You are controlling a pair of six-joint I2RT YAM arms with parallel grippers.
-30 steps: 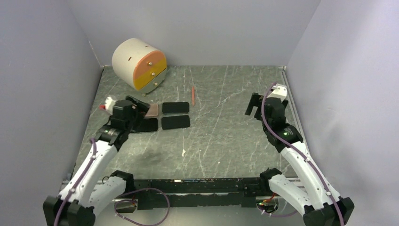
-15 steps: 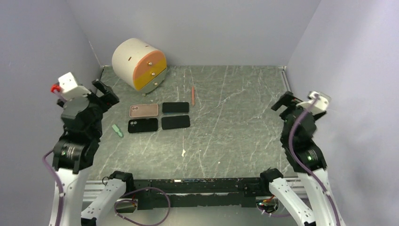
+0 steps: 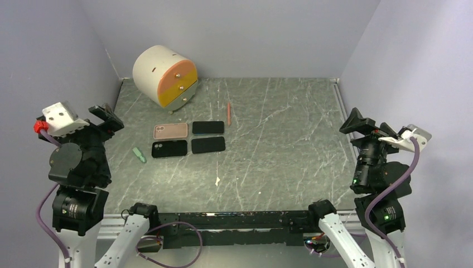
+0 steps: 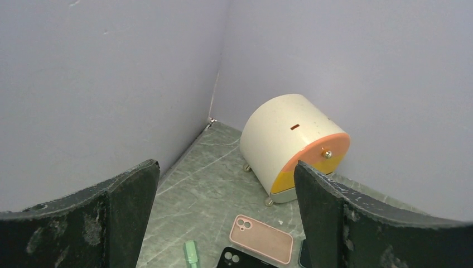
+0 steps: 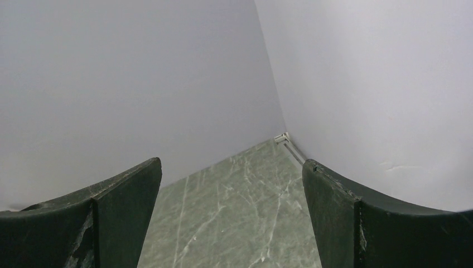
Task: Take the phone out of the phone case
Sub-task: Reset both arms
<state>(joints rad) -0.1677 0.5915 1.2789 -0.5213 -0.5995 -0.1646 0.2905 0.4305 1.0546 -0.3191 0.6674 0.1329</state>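
Left and right jaws wide, empty, far from pink phone case [image 3: 170, 130]

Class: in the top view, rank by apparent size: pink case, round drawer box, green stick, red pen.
1. round drawer box
2. pink case
3. red pen and green stick: too alike to rank.
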